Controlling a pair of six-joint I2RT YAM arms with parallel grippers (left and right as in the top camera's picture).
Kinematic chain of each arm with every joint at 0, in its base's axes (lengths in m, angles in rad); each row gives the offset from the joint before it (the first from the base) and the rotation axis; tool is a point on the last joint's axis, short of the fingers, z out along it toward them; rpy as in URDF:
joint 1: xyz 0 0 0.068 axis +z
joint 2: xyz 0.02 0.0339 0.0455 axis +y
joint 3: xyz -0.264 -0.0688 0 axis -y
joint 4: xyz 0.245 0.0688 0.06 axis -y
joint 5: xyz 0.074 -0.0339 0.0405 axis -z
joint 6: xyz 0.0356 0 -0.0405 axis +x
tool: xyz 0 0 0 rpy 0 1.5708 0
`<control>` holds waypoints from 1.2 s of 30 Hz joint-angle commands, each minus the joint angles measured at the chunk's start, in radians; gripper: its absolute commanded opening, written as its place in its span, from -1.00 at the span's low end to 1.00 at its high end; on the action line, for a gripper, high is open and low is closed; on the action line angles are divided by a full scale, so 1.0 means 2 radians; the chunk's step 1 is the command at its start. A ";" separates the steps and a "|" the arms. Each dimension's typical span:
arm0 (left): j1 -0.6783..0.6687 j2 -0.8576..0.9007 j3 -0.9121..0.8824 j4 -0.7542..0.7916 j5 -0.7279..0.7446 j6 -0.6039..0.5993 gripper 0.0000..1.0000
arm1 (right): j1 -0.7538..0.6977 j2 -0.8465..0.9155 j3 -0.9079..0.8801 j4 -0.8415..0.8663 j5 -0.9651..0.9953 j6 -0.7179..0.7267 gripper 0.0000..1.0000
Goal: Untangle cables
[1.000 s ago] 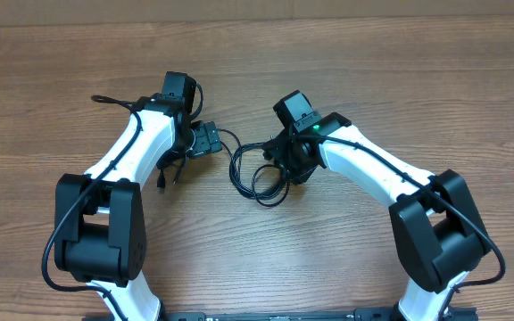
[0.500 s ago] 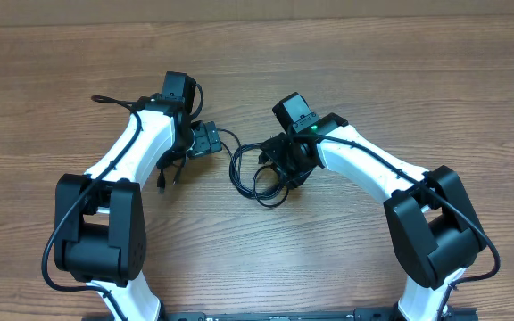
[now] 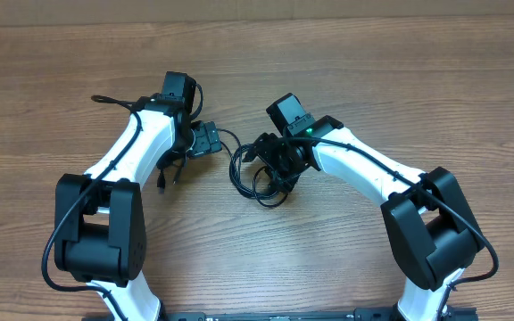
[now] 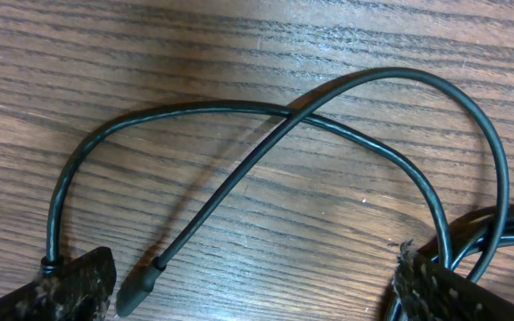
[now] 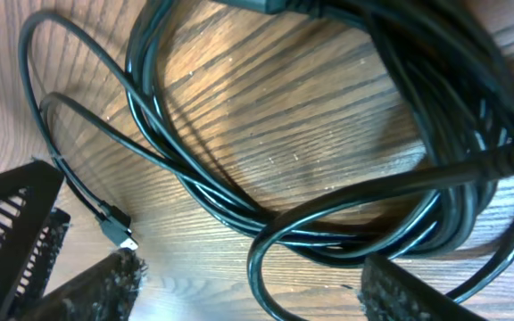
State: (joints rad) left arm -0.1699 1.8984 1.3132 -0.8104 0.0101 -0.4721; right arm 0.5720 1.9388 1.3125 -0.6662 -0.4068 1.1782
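The cables lie as a loose black coil (image 3: 261, 185) at the table's middle, with a strand (image 3: 232, 141) running left to my left gripper (image 3: 209, 141). That gripper is open low over the wood; in its wrist view two strands cross (image 4: 286, 116) ahead of the jaws, and a rubbery plug end (image 4: 141, 283) lies just inside the left finger (image 4: 71, 287). My right gripper (image 3: 269, 160) hangs over the coil's upper edge, open. The right wrist view shows the bundled loops (image 5: 328, 227), one loop lying loose between the fingers (image 5: 96, 290), and a small metal plug (image 5: 119, 230).
Another thin black cord with a plug (image 3: 162, 183) hangs beside the left arm (image 3: 132, 147). A black ribbed part (image 5: 7, 227) shows at the right wrist view's left edge. Bare wooden tabletop (image 3: 400, 80) surrounds the arms.
My right gripper's jaws have widened and it has shifted slightly left over the coil. The left arm and its strand have stayed put.
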 commanded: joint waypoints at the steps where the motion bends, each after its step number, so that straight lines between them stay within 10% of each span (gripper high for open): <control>1: 0.001 -0.004 -0.005 0.002 -0.009 -0.002 1.00 | 0.003 0.002 -0.006 0.002 -0.010 0.000 0.58; 12: 0.001 -0.004 -0.005 0.002 -0.009 -0.002 0.99 | 0.011 0.002 -0.006 0.010 0.039 0.000 0.12; 18: 0.001 -0.004 -0.005 0.002 -0.009 -0.002 0.99 | 0.011 0.002 -0.006 0.017 0.083 0.000 -0.53; 36: 0.001 -0.004 -0.005 0.002 -0.009 -0.002 0.99 | 0.016 0.002 -0.006 0.015 0.087 0.000 -0.85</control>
State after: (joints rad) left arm -0.1699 1.8984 1.3132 -0.8101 0.0101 -0.4717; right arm 0.5907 1.9388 1.3106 -0.6384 -0.2497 1.1786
